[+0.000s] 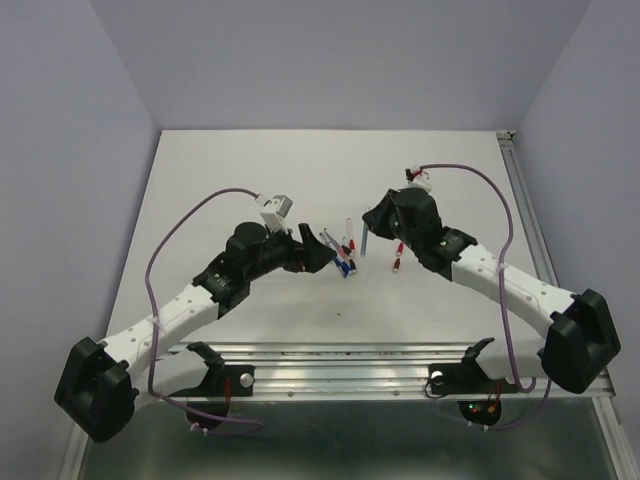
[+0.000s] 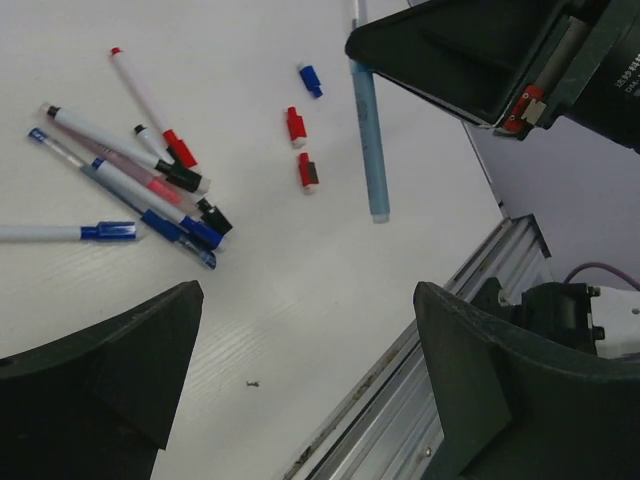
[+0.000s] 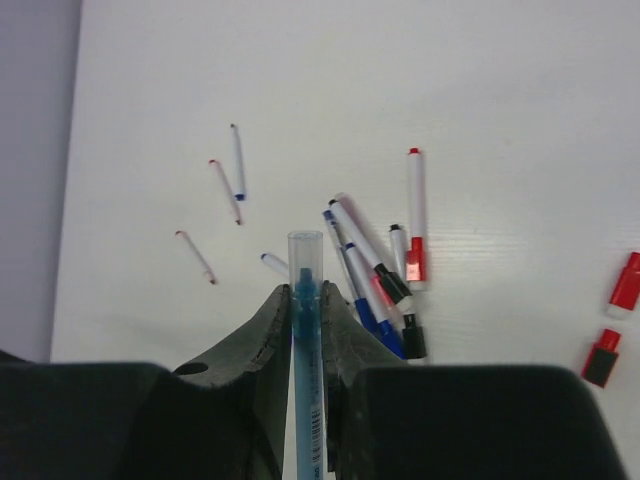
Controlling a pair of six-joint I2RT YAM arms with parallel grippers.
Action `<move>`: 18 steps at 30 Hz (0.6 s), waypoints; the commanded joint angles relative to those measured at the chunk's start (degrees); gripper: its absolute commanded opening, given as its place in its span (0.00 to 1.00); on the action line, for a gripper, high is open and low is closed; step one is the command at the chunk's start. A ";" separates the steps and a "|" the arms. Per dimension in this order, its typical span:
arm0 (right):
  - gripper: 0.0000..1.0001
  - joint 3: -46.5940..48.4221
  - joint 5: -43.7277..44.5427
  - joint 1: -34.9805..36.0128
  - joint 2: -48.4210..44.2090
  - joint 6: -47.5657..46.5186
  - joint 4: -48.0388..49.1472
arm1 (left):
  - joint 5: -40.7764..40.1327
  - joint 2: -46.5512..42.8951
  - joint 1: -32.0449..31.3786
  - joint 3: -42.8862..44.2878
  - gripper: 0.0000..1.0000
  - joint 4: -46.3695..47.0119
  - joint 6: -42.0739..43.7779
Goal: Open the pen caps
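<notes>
My right gripper is shut on a clear blue pen and holds it above the table; it also shows in the top view and the left wrist view. A pile of pens with red, blue and black ends lies on the table, also seen in the right wrist view. Loose caps lie apart from it: one blue cap and two red caps. My left gripper is open and empty beside the pile.
Three uncapped pens lie on the white table beyond the pile. A metal rail runs along the near table edge. A tiny dark speck lies on the table between my left fingers.
</notes>
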 commanded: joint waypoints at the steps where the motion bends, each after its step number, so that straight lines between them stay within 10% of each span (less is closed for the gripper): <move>1: 0.02 -2.80 -0.06 3.93 -1.92 7.32 5.28 | 4.79 4.15 -3.43 3.26 0.99 10.60 1.31; 8: 0.02 -4.38 2.33 7.54 -3.76 11.90 9.84 | 2.07 12.41 -8.09 8.45 0.97 11.66 1.92; 18: 0.02 -5.53 -0.40 8.07 -5.70 13.39 9.76 | 0.40 14.09 -8.44 10.12 0.39 11.48 2.18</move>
